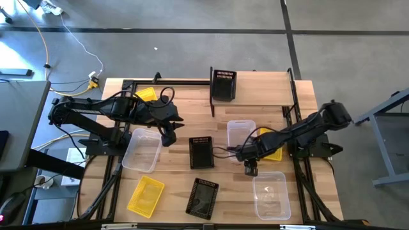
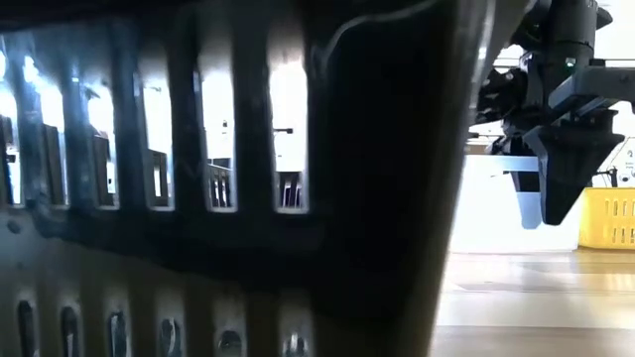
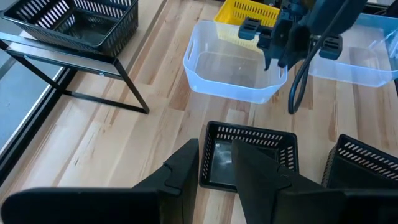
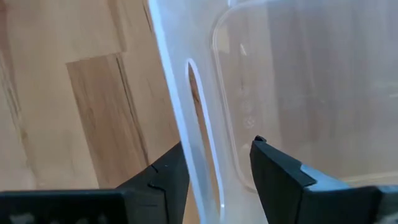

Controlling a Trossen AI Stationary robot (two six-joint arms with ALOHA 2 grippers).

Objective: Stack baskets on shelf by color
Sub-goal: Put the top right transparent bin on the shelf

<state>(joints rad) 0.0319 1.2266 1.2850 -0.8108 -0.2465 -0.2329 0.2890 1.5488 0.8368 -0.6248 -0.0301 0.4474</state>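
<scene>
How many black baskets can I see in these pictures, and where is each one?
3. One black basket stands on the shelf at the table's far edge. A second lies mid-table between the arms. A third lies tilted near the front edge. None seems hidden.

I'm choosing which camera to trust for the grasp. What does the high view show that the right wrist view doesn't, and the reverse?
Only the high view shows the small wooden shelf carrying one black mesh basket, and the left claw. Only the right wrist view shows the right claw open astride the handle slot. Both show the clear translucent plastic tub.
</scene>
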